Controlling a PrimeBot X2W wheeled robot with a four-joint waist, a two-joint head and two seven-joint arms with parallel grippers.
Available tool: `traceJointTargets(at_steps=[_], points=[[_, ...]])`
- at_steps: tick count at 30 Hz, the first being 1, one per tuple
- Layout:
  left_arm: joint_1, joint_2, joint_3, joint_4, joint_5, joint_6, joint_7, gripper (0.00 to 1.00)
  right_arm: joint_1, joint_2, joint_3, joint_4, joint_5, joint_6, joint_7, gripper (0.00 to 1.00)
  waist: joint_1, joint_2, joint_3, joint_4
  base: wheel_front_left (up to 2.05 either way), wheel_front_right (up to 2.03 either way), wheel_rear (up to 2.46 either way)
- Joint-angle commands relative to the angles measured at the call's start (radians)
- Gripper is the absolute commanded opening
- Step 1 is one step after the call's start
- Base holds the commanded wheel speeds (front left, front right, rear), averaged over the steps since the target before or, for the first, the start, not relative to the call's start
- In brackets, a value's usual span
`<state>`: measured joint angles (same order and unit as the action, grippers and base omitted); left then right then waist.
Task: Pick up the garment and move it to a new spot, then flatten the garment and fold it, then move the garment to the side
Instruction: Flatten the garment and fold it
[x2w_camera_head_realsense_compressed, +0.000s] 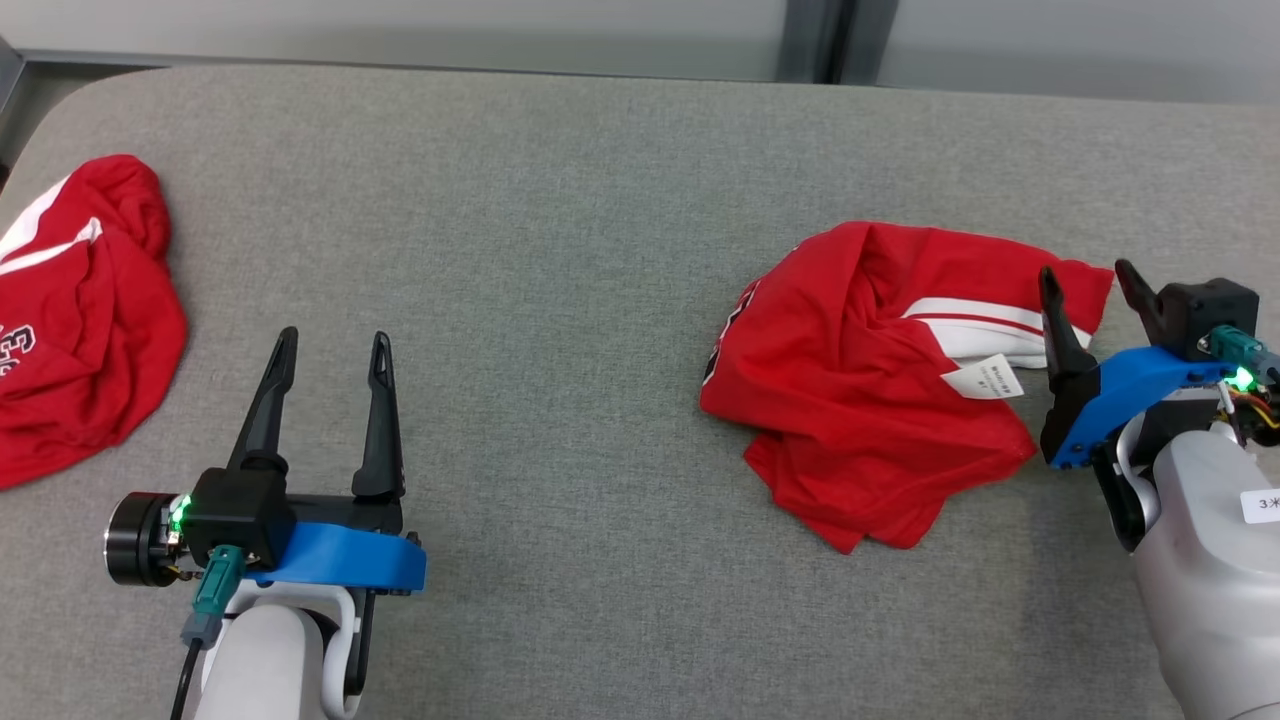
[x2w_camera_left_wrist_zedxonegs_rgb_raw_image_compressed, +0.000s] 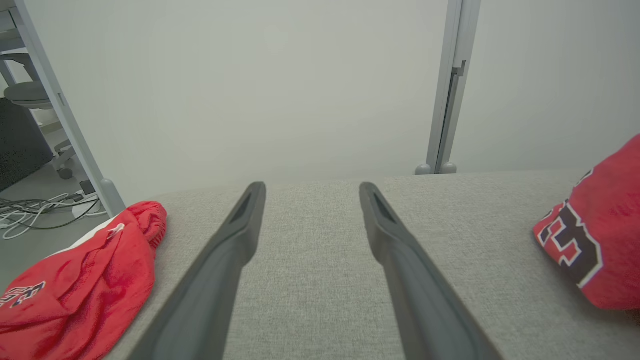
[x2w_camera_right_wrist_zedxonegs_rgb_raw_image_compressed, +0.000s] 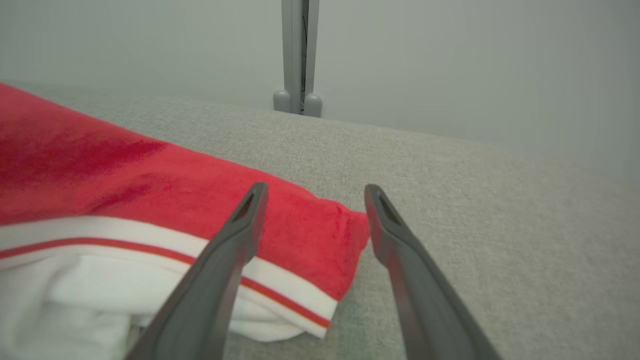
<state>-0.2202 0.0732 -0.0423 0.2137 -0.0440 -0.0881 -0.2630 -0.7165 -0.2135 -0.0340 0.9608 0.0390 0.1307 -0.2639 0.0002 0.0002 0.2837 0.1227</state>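
The right pincer (x2w_camera_head_realsense_compressed: 1085, 270) hangs spread, empty, over a corner of the red garment (x2w_camera_head_realsense_compressed: 870, 380), whose bulk sprawls toward nine o'clock on the worktop (x2w_camera_head_realsense_compressed: 560, 300).

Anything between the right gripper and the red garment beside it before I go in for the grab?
Nothing visible. The right gripper stands open right at the red garment's right edge, and the right wrist view shows its striped corner in the gap between the fingers, with grey table beyond.
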Motion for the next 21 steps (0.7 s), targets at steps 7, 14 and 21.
traceJointTargets(at_steps=[7, 14, 21], points=[[-0.005, -0.005, 0.01, -0.013, -0.005, 0.006, -0.003, 1.0, -0.008, 0.011, -0.022, 0.122, -0.001, 0.0, -0.001, 1.0, -0.0002, -0.0002, 0.017, 0.014, 0.0, 0.0, 0.0], [-0.009, -0.009, 0.016, -0.021, -0.001, 0.008, -0.003, 1.0, -0.013, 0.039, -0.024, 0.216, -0.01, 0.0, 0.001, 1.0, -0.0002, -0.0002, 0.017, 0.013, 0.0, 0.0, 0.0], [-0.001, -0.006, 0.024, -0.009, 0.007, 0.005, -0.003, 1.0, -0.013, 0.045, -0.017, 0.252, 0.018, 0.0, 0.004, 0.0, -0.0002, -0.0002, 0.001, 0.004, 0.0, 0.0, 0.0]])
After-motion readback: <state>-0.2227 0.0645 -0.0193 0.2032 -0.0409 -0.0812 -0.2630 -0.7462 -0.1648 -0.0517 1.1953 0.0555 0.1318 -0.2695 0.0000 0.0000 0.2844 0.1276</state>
